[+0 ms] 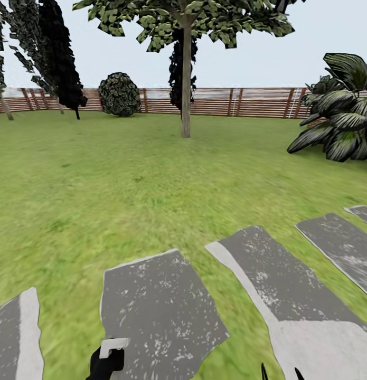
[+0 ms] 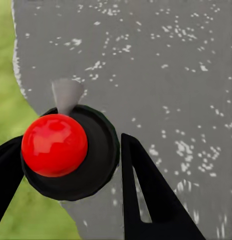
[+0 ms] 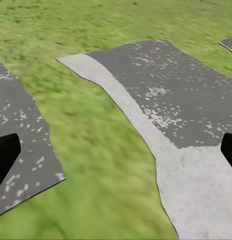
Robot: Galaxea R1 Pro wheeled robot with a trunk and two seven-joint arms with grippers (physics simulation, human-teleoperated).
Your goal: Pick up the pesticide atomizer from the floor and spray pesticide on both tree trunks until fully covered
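Note:
The pesticide atomizer (image 2: 54, 145) is seen from above in the left wrist view: a round red cap on a black body with a small grey nozzle. My left gripper (image 2: 70, 162) is shut on it, one black finger on each side. In the head view the atomizer (image 1: 113, 345) and left gripper (image 1: 105, 365) sit at the bottom edge, above a grey paving slab (image 1: 157, 311). My right gripper (image 3: 116, 150) hangs open over grass and paving; its fingertips (image 1: 263, 372) peek in at the bottom. A tree with a pale trunk (image 1: 186, 89) stands far ahead on the lawn.
Several grey speckled stepping slabs (image 1: 278, 274) cross the grass in front of me. A brown slat fence (image 1: 246, 101) closes the far side. A round dark bush (image 1: 119, 94) and dark trees (image 1: 59, 53) stand at the left, and a spiky palm-like plant (image 1: 344, 113) at the right.

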